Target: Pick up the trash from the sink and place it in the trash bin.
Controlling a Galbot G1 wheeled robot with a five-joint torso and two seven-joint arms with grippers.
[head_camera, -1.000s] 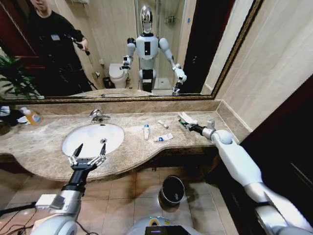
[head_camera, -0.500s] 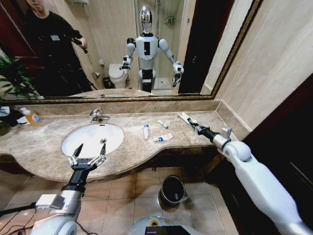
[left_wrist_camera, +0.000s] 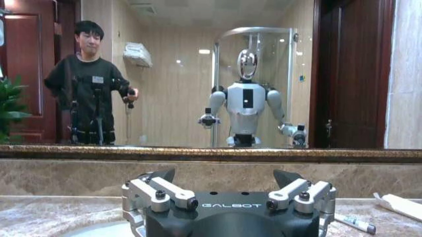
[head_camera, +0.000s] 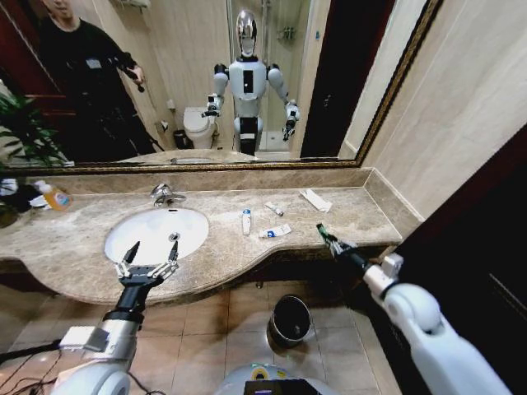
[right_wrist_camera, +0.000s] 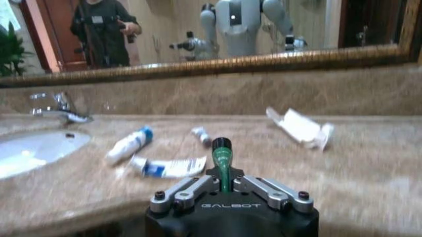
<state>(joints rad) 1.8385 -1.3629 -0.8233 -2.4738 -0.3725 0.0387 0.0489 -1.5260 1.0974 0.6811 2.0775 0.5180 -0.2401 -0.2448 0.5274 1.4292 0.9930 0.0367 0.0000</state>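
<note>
The right end effector (head_camera: 327, 239) is clamped on the green tube (right_wrist_camera: 222, 159), holding it over the bench's (head_camera: 346, 216) front edge, not yet above the bin (head_camera: 290, 318) on the floor below. Two white tubes (head_camera: 246, 220), a small tube (head_camera: 273, 209) and the packet (head_camera: 315, 200) lie on the bench beside the sink (head_camera: 156, 234). The left end effector (head_camera: 148, 262) hovers spread open at the sink's near rim.

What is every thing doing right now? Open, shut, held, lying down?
Right gripper: shut on the green tube, past the counter's front edge.
Green tube: held.
Left gripper: open, hovering at the sink's near rim.
Three white tubes: lying on the countertop.
White packet: lying flat.
Trash bin: open, on the floor.
</note>
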